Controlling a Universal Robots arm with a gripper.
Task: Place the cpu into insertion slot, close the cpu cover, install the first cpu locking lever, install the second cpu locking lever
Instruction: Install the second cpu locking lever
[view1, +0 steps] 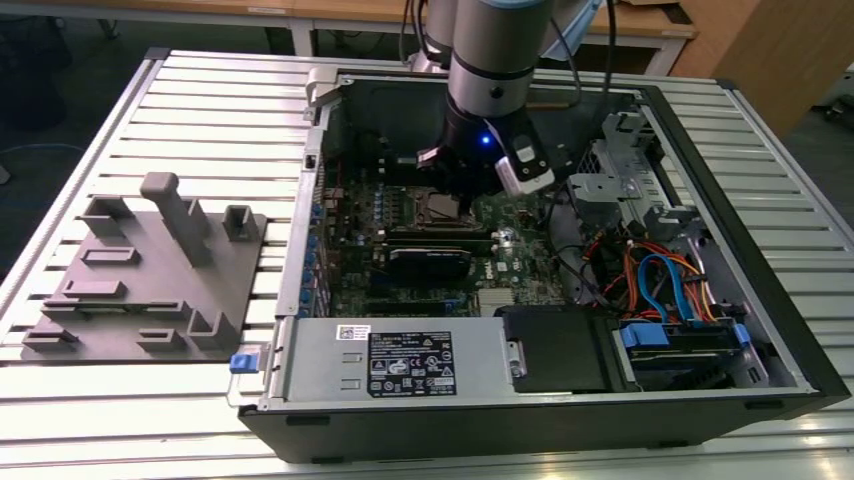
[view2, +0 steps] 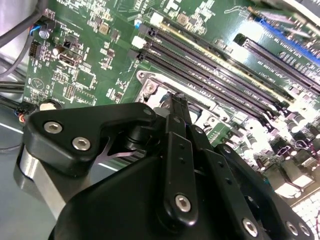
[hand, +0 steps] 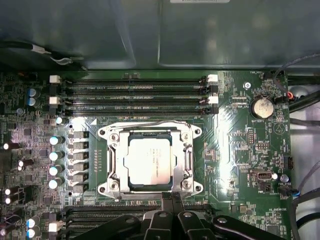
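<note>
Seen in the first wrist view: cpu (hand: 149, 161) seated flat in the slot (hand: 116, 161), near the middle of the green board (hand: 240, 150). Cover (hand: 185, 159) closed down around it, silvery frame lying level, chip top showing through the window. Thin lever wire (hand: 150, 123) lying along the frame's edge nearest the memory slots (hand: 135, 92). Gripper (hand: 171, 199) poised just beside the opposite edge of the socket, fingers drawn together to a narrow tip, holding nothing visible.

Seen in the second wrist view: black fingers (view2: 176, 107) pressed close together, tips at the silvery socket rim (view2: 150, 87), whether touching it or just above could not be told; long memory slots running past towards the board's far side.

Seen in the exterior view: arm (view1: 490, 70) reaching down into the open case (view1: 747, 390), gripper (view1: 454, 192) above the socket (view1: 441, 208) in the board's upper part. Grey fixture (view1: 147, 275) resting on the slatted table (view1: 200, 90), well apart, at the exterior view's left of the case.
</note>
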